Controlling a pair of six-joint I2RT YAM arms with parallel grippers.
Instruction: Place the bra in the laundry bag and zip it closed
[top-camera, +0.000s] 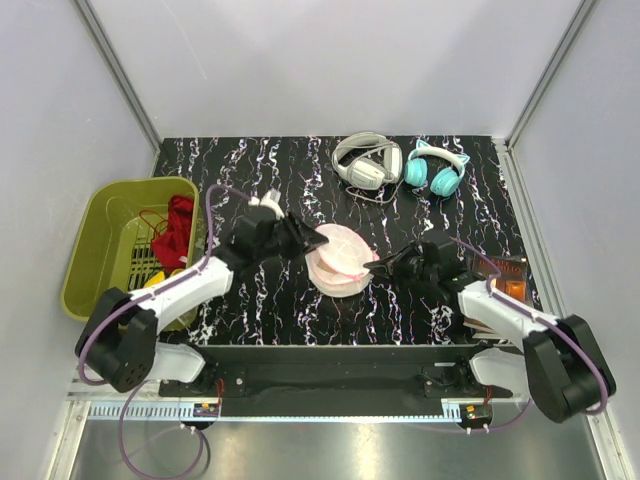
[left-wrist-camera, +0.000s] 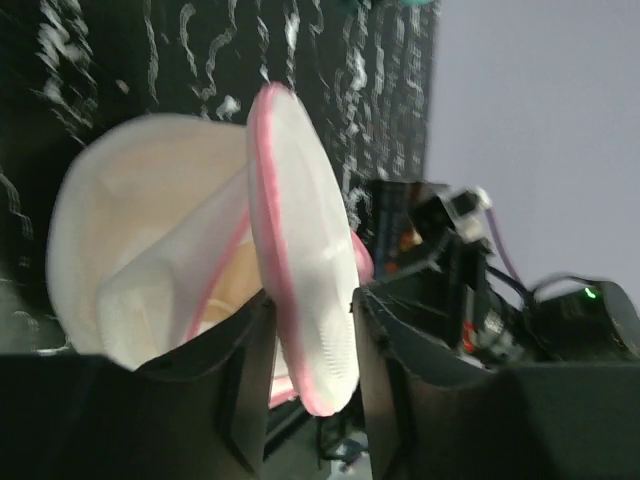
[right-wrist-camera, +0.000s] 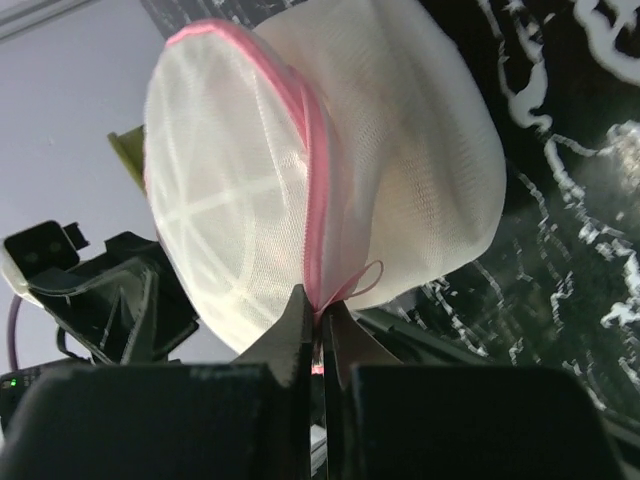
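Observation:
The laundry bag (top-camera: 340, 260), a round white mesh pouch with pink zipper trim, is held up between both grippers at the table's middle. My left gripper (top-camera: 314, 240) has its jaws partly open around the bag's ribbed lid half (left-wrist-camera: 300, 250). The lid stands apart from the other half, so the bag gapes open. Peach fabric of the bra (left-wrist-camera: 228, 285) shows inside the gap. My right gripper (top-camera: 374, 268) is shut on the pink zipper trim (right-wrist-camera: 318, 230) at the bag's edge, beside a small pink loop (right-wrist-camera: 362, 280). In the wrist views the left gripper (left-wrist-camera: 315, 305) and the right gripper (right-wrist-camera: 322, 318) each face the other across the bag.
An olive-green basket (top-camera: 105, 250) holding a dark red garment (top-camera: 178, 228) stands at the left edge. White headphones (top-camera: 366, 160) and teal headphones (top-camera: 435, 168) lie at the back. An orange-brown packet (top-camera: 505, 275) lies by the right arm.

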